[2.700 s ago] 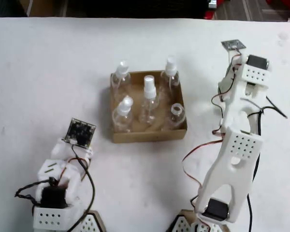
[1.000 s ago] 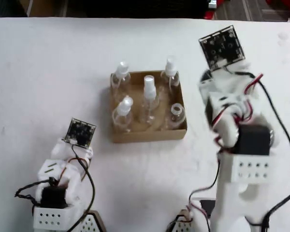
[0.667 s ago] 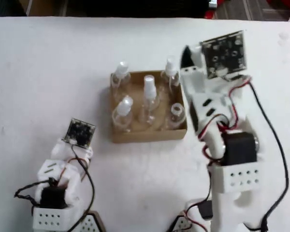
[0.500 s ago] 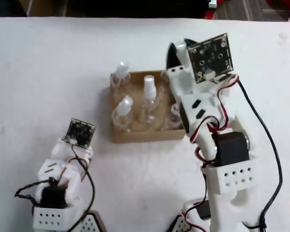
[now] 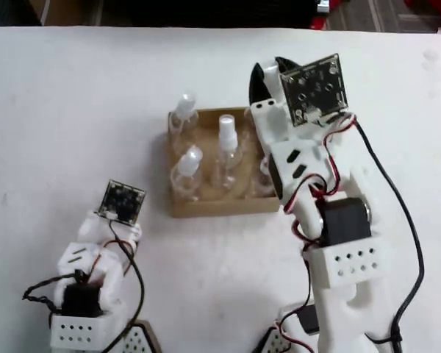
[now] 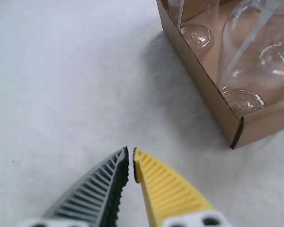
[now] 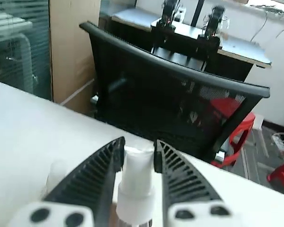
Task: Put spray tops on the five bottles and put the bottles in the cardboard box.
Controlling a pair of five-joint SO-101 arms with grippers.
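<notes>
A cardboard box (image 5: 220,207) sits mid-table with clear bottles in it. Three of them show white spray tops: back left (image 5: 184,110), middle (image 5: 226,132) and front left (image 5: 189,158). My right arm (image 5: 309,169) hangs over the box's right side and hides the bottles there. My right gripper (image 5: 267,72) (image 7: 138,156) is shut on an upright white spray top (image 7: 136,175); what is under the top is out of frame. My left gripper (image 6: 131,158) is shut with nothing in it, low over the table near the box's corner (image 6: 234,135).
The left arm (image 5: 88,283) rests at the table's front left. Bottle bases (image 6: 244,99) show inside the box wall (image 6: 199,80). Beyond the table's far edge stands a black mesh chair (image 7: 180,109). White tabletop lies open left of the box.
My right arm rose from the far right of the table and swung left over the box, now covering the two right-hand bottles. The left arm has not moved.
</notes>
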